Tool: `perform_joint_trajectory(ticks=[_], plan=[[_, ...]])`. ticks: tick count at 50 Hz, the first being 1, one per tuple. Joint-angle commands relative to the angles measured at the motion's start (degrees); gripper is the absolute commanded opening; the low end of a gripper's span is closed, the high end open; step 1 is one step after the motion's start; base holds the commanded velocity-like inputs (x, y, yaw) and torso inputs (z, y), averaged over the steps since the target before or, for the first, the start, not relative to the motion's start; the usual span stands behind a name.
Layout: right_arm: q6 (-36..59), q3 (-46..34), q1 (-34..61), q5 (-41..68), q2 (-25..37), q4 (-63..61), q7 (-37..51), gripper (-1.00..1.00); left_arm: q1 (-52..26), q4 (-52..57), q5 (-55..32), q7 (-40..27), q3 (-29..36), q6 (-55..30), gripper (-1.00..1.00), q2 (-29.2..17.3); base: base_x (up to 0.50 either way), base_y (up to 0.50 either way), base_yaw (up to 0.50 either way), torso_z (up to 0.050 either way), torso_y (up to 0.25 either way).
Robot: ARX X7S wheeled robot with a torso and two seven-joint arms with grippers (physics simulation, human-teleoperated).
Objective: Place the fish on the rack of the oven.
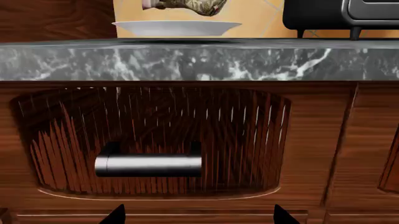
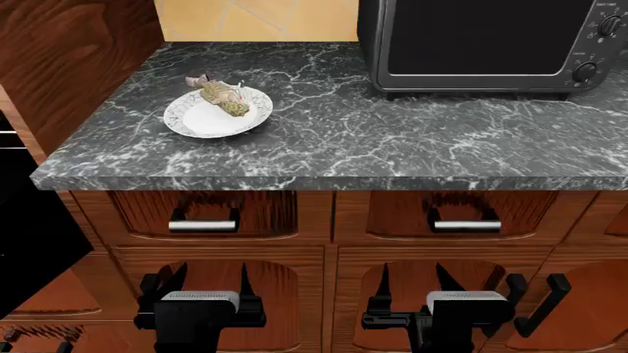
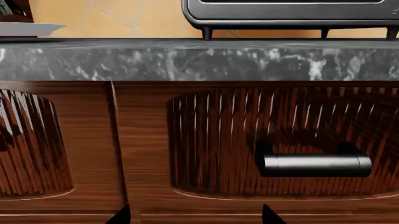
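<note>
The fish lies on a white plate at the back left of the marble counter; the left wrist view sees the fish on the plate above the counter edge. Both grippers hang low before the wooden drawers, well below the counter. My left gripper is open and empty, under the plate's side. Further right, my right gripper is also open and empty. A black oven front shows at the far left edge; its cavity and rack are out of view.
A small countertop oven with knobs stands at the back right of the counter. Drawer fronts with metal bar handles face the grippers. A wooden cabinet side rises left of the plate.
</note>
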Motion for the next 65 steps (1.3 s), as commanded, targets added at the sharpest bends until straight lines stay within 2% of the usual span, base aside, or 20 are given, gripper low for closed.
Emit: perform_joint_trajectory(ticks=[1, 15, 38, 48, 65], plan=[[0.68, -0.94, 0.21, 1.06, 0.86, 0.16, 1.26, 1.00, 0.32, 0.41, -1.05, -0.89, 1.01, -0.02, 1.00, -0.95, 0.00, 0.00, 0.00, 0.000, 0.000], [0.60, -3.31, 0.02, 3.32, 2.97, -0.06, 3.81, 1.00, 0.36, 0.59, -3.17, -3.33, 3.28, -0.89, 1.00, -3.09, 0.00, 0.02, 0.00, 0.000, 0.000], [0.28, -5.39, 0.44, 5.36, 4.65, 0.25, 5.79, 1.00, 0.37, 0.77, -5.18, -5.16, 5.23, -1.19, 1.00, -4.88, 0.00, 0.50, 0.00, 0.000, 0.000], [-0.39, -5.88, 0.50, 6.23, 5.17, 0.35, 6.46, 1.00, 0.32, 0.70, -5.81, -5.86, 5.98, -0.75, 1.00, -5.49, 0.00, 0.02, 0.00, 0.000, 0.000], [-0.80, -7.00, 0.57, 7.73, 6.14, 0.37, 7.38, 1.00, 0.26, 0.64, -6.43, -6.85, 7.44, -0.75, 1.00, -6.55, 0.00, 0.00, 0.00, 0.048, 0.000]])
